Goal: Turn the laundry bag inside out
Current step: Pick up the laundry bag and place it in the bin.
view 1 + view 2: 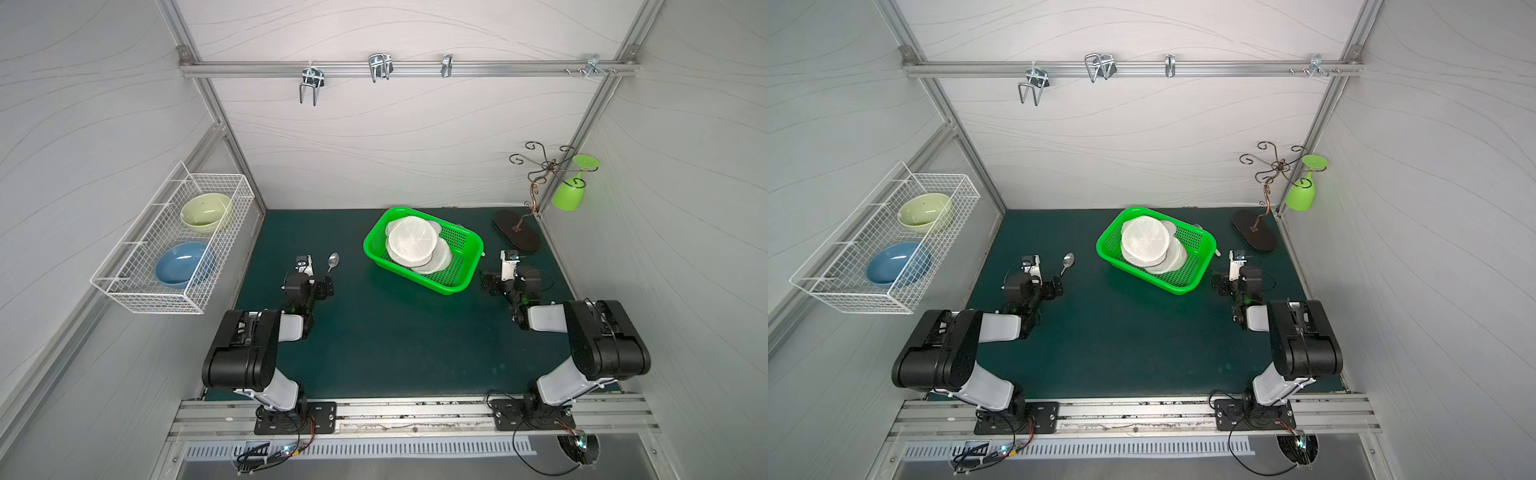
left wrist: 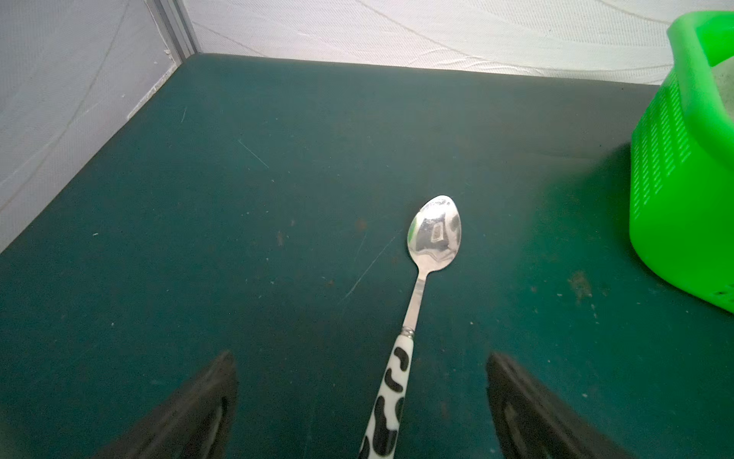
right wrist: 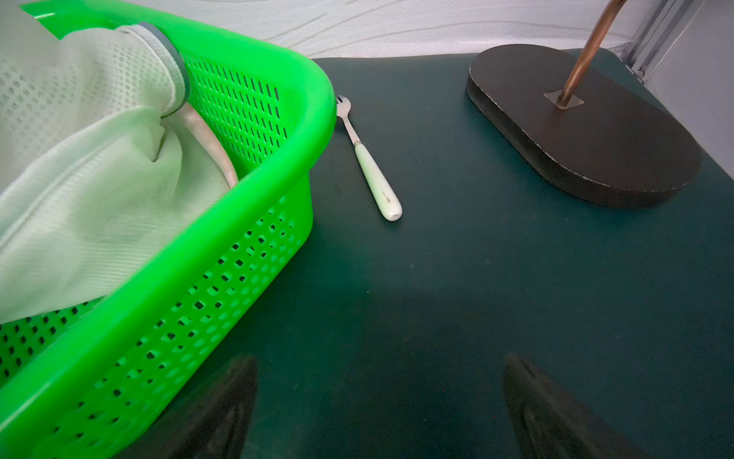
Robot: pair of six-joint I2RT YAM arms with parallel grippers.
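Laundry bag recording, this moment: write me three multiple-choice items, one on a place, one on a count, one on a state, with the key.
1. Where is the laundry bag?
A. in the green basket
B. hung on a wall hook
C. flat on the mat

2. How many bowls sit in the wire rack?
A. one
B. two
C. three

3. How do the left gripper and right gripper stand?
A. both open, empty
B. both shut on the bag
C. one open, one shut

Key:
1 A, white mesh fills the basket in both top views.
2 B, a green bowl and a blue bowl.
3 A, each wrist view shows jaws spread wide, gripping nothing.
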